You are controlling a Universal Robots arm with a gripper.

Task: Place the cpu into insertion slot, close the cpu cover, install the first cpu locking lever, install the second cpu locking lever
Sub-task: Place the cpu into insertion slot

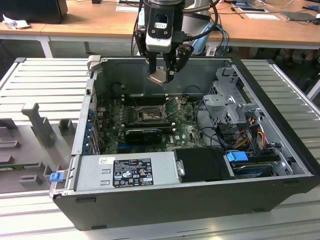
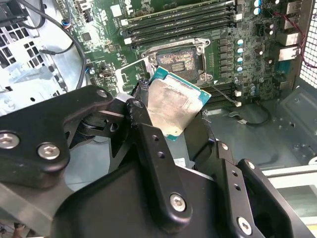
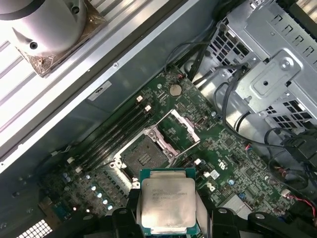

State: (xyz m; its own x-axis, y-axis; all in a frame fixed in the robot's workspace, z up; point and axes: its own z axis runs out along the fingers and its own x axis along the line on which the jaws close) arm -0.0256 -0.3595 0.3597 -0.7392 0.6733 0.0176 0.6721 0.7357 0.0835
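You have the insertion slot (image 1: 150, 116) lying open. Well above it, your end effector (image 1: 161, 74) is clamped on the cpu (image 1: 159, 78), which hangs tilted. Towards the exterior view's right, the cpu cover (image 3: 166, 143) stands raised. Your likely risk is that the tilt lands the chip askew and bends socket pins.

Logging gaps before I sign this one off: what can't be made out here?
Underside of the cpu: turned away in both wrist views.
Pins of the slot: too small in the exterior view.
Where the gripper meets the cpu: hidden by its own links in the second wrist view.
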